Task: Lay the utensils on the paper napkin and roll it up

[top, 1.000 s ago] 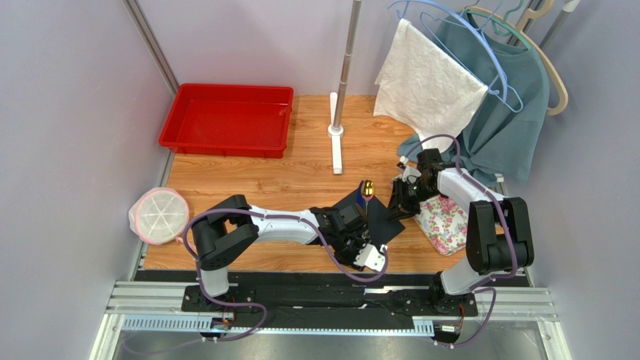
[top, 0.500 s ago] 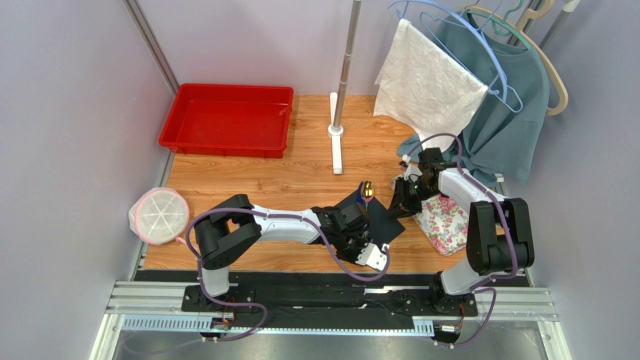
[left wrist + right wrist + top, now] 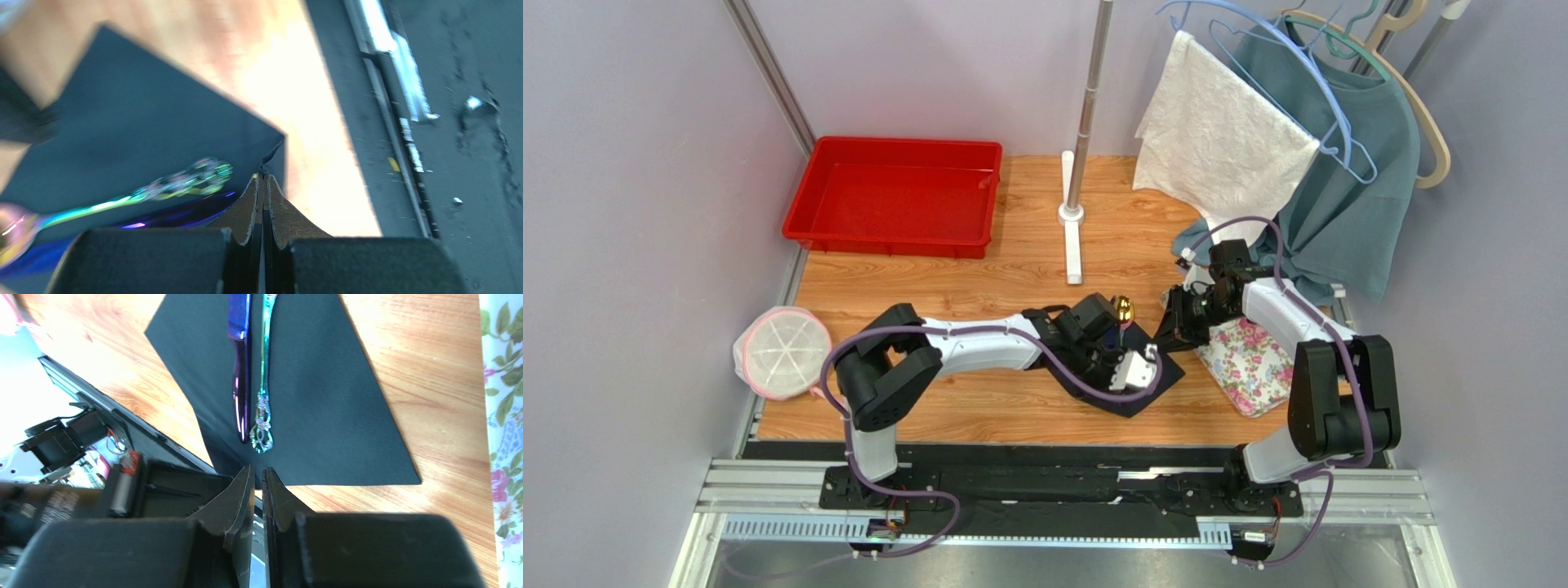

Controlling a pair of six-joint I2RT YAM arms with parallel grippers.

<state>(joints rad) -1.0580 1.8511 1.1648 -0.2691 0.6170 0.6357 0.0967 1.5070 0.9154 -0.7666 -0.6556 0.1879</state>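
Observation:
The black paper napkin [image 3: 1156, 390] lies on the wooden table between the arms; it also shows in the right wrist view [image 3: 319, 398] and the left wrist view [image 3: 123, 122]. Two utensils lie on it side by side: a dark blue-purple one [image 3: 240, 361] and an iridescent one with an ornate handle end [image 3: 264, 416]. A gold end [image 3: 1123, 308] sticks out past the napkin's far edge. My left gripper [image 3: 264, 176] is shut on the napkin's near corner, close to the handle ends [image 3: 184, 179]. My right gripper [image 3: 258, 473] is shut, empty, at the napkin's right side [image 3: 1179, 324].
A floral mat [image 3: 1249, 361] lies right of the napkin. A red tray [image 3: 891, 145] stands at the back left, a white round lid [image 3: 783, 349] at the left edge. A pole stand [image 3: 1071, 214] rises behind. A white cloth [image 3: 1228, 135] and teal garment [image 3: 1357, 172] hang back right.
My left gripper has moved away from the table's near edge toward the utensils, carrying the napkin's near corner with it. The right gripper has hardly moved.

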